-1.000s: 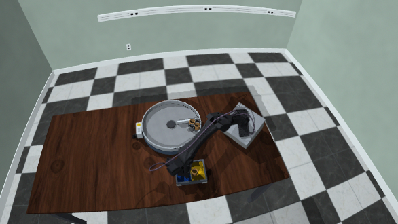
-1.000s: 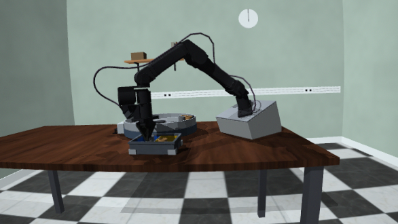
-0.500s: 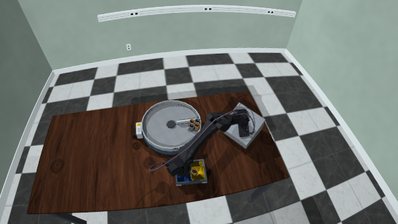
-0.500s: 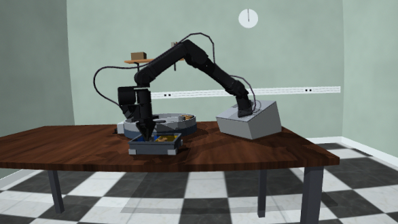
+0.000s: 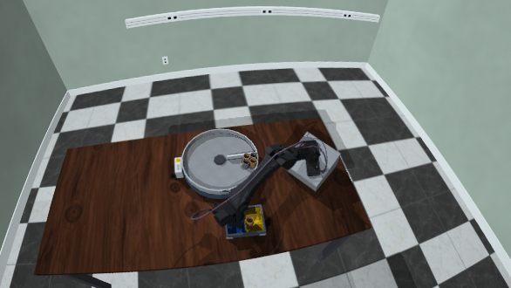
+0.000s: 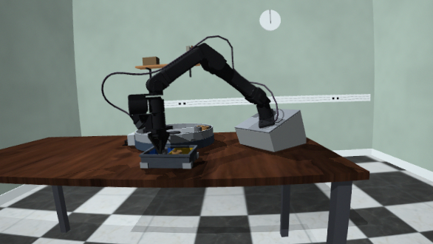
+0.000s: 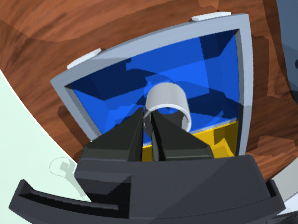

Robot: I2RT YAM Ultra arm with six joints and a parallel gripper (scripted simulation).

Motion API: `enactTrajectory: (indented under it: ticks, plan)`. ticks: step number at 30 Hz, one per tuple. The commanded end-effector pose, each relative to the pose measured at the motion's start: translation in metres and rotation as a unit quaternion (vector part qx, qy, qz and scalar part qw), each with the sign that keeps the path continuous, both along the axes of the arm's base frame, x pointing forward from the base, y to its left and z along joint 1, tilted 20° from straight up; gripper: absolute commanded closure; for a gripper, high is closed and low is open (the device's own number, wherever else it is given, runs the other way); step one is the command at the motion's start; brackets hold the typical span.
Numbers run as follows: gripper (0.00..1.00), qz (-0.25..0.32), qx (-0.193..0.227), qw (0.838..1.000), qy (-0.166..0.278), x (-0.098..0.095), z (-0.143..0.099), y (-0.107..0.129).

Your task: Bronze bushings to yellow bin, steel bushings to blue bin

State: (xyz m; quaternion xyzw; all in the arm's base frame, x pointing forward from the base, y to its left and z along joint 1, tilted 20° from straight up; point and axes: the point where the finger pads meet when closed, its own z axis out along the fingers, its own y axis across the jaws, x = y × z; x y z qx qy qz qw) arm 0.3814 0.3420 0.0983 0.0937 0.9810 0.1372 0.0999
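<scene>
My gripper (image 7: pixel 147 113) is shut on a steel bushing (image 7: pixel 168 104) and holds it low over the blue bin (image 7: pixel 166 79), inside its walls. The yellow bin (image 5: pixel 254 218) lies beside the blue one in the same grey tray and holds a bronze bushing (image 5: pixel 249 218). In the side view the gripper (image 6: pixel 159 148) reaches down into the tray (image 6: pixel 168 156). On the turntable (image 5: pixel 220 162) a small cluster of bushings (image 5: pixel 249 159) stands at its right side; two look bronze and one is darker.
The arm's grey base block (image 5: pixel 313 160) stands at the table's right. A small white box (image 5: pixel 178 165) sits against the turntable's left rim. The table's front edge runs just past the tray.
</scene>
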Motion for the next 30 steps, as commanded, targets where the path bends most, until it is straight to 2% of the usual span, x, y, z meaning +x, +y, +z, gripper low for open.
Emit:
enactTrajectory:
  ticks: [1,4,7,30]
  plan:
    - [1.0,-0.002,0.011,1.0,-0.02,0.0023,0.016,0.0031]
    - [1.0,-0.002,0.007,1.0,-0.015,-0.0004,0.0092,0.0007]
    - [1.0,-0.002,0.016,1.0,-0.026,0.0045,0.0183,0.005]
    - [1.0,-0.002,0.014,1.0,-0.023,0.0032,0.0174,0.0038]
